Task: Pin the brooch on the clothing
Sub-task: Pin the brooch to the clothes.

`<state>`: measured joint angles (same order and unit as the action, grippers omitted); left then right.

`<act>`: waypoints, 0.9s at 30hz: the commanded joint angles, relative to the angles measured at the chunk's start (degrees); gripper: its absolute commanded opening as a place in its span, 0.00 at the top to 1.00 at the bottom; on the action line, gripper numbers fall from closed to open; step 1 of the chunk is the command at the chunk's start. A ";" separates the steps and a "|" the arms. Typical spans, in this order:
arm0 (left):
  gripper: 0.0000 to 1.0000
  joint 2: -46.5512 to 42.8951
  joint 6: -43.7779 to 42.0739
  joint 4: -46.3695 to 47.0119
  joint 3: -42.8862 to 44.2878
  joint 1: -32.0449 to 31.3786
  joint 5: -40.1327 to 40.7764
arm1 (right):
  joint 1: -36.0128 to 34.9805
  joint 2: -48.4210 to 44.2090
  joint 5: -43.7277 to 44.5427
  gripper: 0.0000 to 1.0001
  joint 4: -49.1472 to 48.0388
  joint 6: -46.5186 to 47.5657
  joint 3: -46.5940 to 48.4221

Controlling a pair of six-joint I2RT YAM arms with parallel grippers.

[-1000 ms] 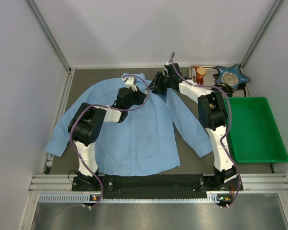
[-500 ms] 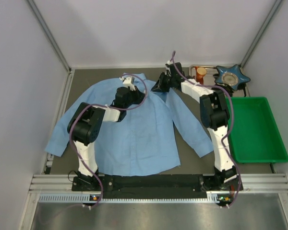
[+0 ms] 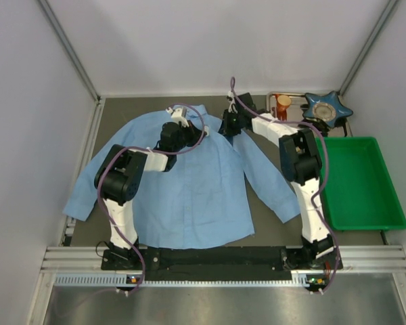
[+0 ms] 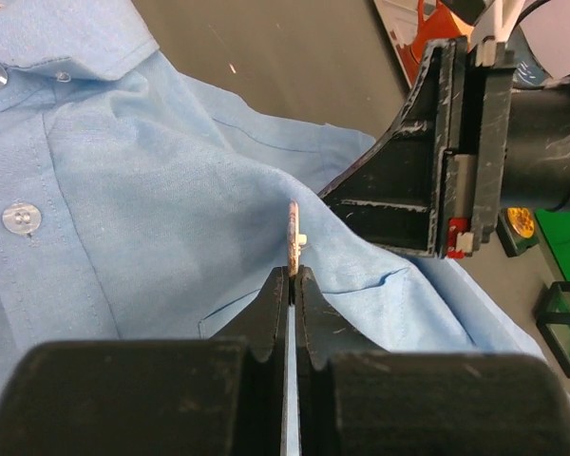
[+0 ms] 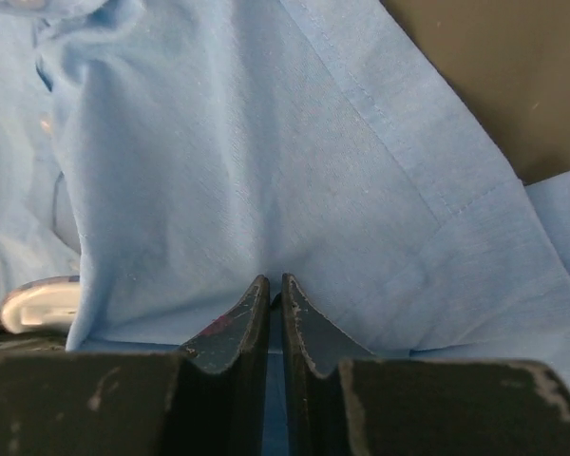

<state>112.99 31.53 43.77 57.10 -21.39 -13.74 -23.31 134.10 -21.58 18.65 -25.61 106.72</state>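
Gripping the brooch: the left gripper was clenched on the brooch, a thin disc seen edge-on that stood upright above the fingertips.
Brooch place: over the chest of the shirt, near the pocket seam and just beside the right gripper; whether it touched the cloth could not be told.
Shirt: light blue, spread front-up across the middle of the table, with its collar toward the far edge and its sleeves reaching toward the left and right edges.
Right gripper: its jaws were drawn nearly together on a raised fold of the shirt, with blue cloth showing in the thin gap.
Arms: both reached over the far half of the table, with the grippers near each other beside the collar but not touching.
Green tray: lay at the table's right edge.
Blue star-shaped object: sat in the far right corner, next to an orange item.
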 commanded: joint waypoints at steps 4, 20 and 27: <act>1.00 -0.75 4.33 8.44 2.75 0.56 -2.43 | -2.35 -0.42 6.55 0.90 4.37 9.26 2.53; 1.00 -2.16 0.12 6.33 2.05 1.08 -4.28 | -0.34 -2.79 -0.64 0.74 4.99 12.33 4.03; 1.00 -2.42 -8.06 1.14 0.29 1.61 -5.51 | 1.60 -5.96 -4.16 0.50 5.16 18.40 4.11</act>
<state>112.99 28.34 44.36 57.32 -20.43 -17.82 -22.72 133.88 -22.28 23.81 -11.05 108.16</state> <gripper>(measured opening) 0.022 0.436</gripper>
